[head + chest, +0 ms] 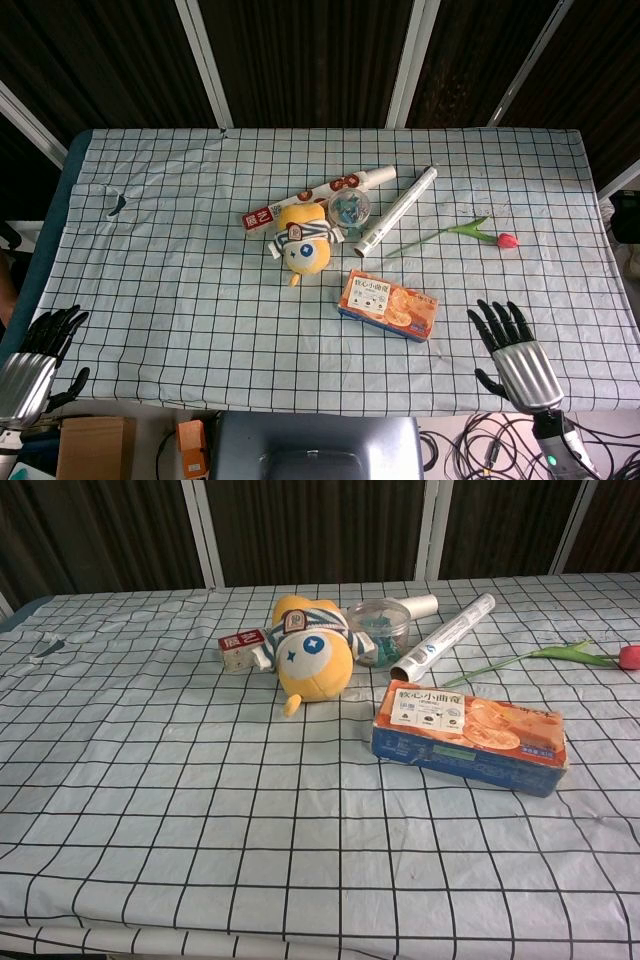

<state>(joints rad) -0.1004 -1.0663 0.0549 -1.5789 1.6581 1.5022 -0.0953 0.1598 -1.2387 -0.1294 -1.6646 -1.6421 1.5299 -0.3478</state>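
An orange biscuit box (389, 304) is seen lying flat on the checked cloth of the counter (180, 250). It is a flat oblong carton: the top face is orange with a white label panel at one end and pictures of round biscuits at the other, and the side wall seen in the chest view (468, 738) is dark blue. Its long axis is set at a slant, one end turned toward the yellow plush toy (302, 243) and the other toward the counter's near right corner. No clear front or pointing end can be made out beyond that.

The box is placed just beside the plush toy, on the toy's near right side, the two being apart. Behind the plush toy a small clear tub (351, 208) with blue contents and a red-and-white long carton (316, 197) are found. A white roll (398, 209) is laid diagonally to the right of the tub, and a red tulip (460, 234) with a green stem lies further right of the box.

The right robot hand (512, 352) is held flat with fingers spread, holding nothing, to the right of the box and apart from it. The left robot hand (40, 350) is seen at the counter's near left edge, well apart from the box, fingers spread and nothing held.
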